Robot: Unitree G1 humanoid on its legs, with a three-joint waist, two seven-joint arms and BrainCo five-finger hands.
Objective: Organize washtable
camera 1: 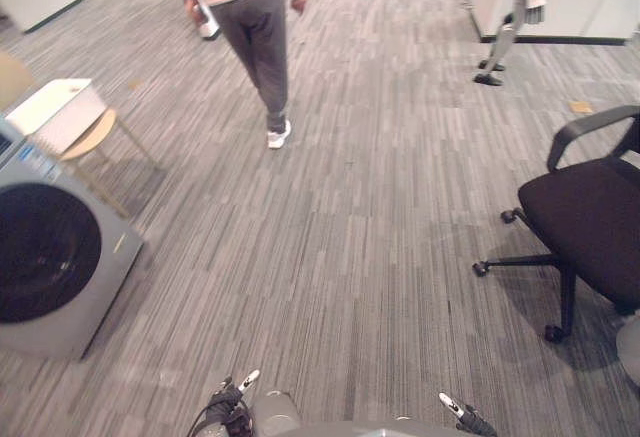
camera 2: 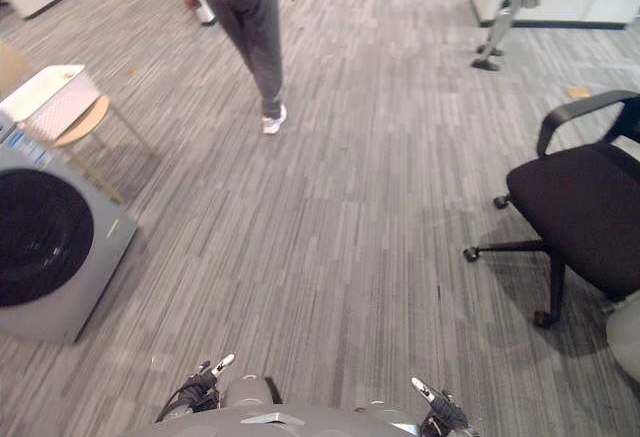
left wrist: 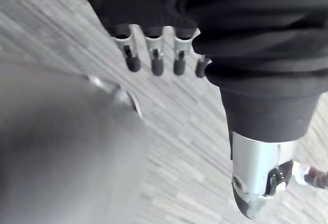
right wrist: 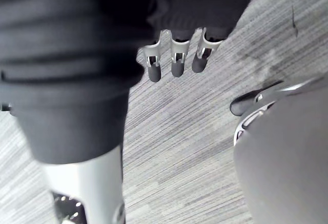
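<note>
Seeing left robot hand (left wrist: 154,62) hanging over the grey carpet (camera 1: 380,217), with fingers relaxed and straight, gripping nothing. Seeing right robot hand (right wrist: 177,62) hanging the same way, with fingers loose, holding nothing. Noting washing machine (camera 1: 60,267) at 9 o'clock, standing on the carpet with its dark round door showing. Noting white basket (camera 1: 55,107) at 10 o'clock, just beyond the machine, resting on a wooden stool (camera 1: 95,135). Watching person (camera 1: 255,37) at 12 o'clock, walking with back turned. Noting black office chair (camera 1: 590,222) at 3 o'clock, well apart from the machine.
</note>
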